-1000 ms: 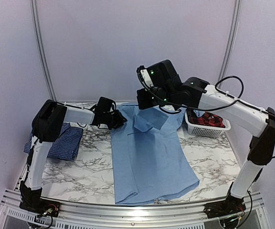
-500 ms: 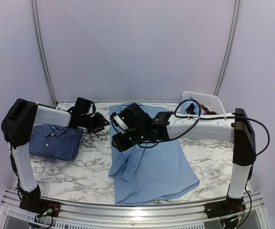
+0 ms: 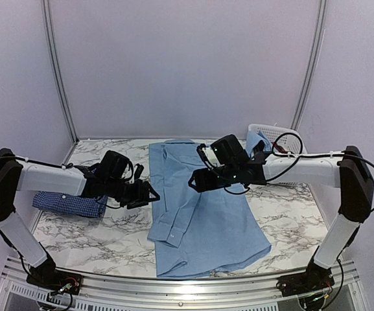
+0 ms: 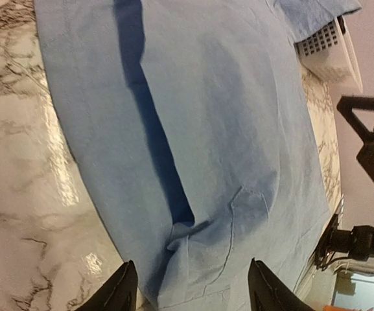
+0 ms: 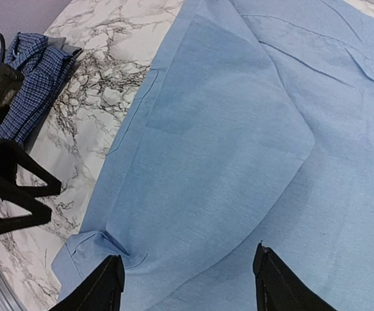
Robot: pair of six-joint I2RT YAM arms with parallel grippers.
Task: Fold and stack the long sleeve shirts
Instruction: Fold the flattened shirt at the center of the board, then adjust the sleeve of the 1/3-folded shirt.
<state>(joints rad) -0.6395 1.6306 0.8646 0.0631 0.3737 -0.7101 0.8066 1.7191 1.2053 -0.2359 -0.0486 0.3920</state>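
Main risk: the sleeve [image 3: 164, 227] laid in along the left edge of the light blue shirt [image 3: 212, 214] looks only loosely folded. If a gripper pinches just the top layer, or drags sideways, the fold prob. slides open & the cloth bunches on the slick marble table [image 3: 96, 236]. Too deep a bite could lift both layers at once.

The light blue shirt lies flat, collar away from the arm bases. The left gripper [image 3: 149, 194] is just beside that shirt's left edge, jaws wide apart w/ nothing in them (its wrist view shows blue cloth right ahead). The right gripper [image 3: 195, 183] hovers over the shirt's upper middle, likewise wide open, empty. The checked shirt [image 3: 70, 202], folded, lies well left of the light blue shirt, partly under the left arm.
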